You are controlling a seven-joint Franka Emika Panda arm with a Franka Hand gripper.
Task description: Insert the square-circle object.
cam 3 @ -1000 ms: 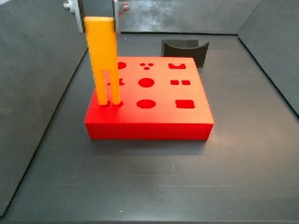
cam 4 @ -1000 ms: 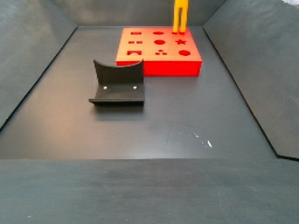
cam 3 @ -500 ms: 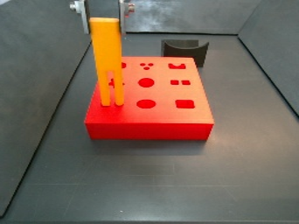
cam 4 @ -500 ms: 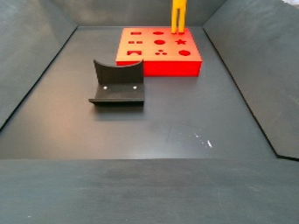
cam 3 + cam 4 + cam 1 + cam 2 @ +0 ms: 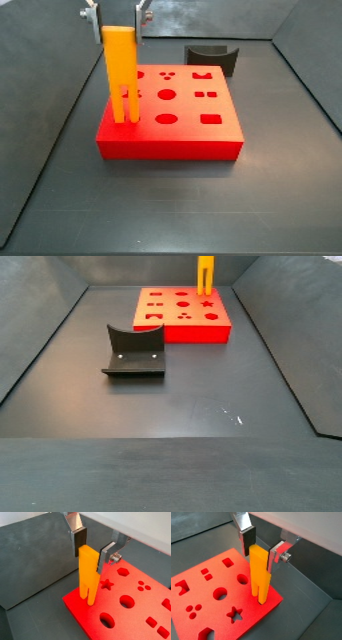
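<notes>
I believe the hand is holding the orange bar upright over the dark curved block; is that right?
Not quite. The hand holds the orange bar upright over the red block, at one corner. The dark curved block sits apart behind it, as a side view shows.

Dark grey matte floor seen, faint pale scuff noted. Floor enclosed by sloped dark side walls. Lighter grey back panel seen behind. Evenly lit.

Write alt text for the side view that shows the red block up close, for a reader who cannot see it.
A tall orange bar stands upright with its two prongs at the near left corner of a red block with shaped holes, the gripper around its top. A dark curved block sits behind on the grey floor.
</notes>
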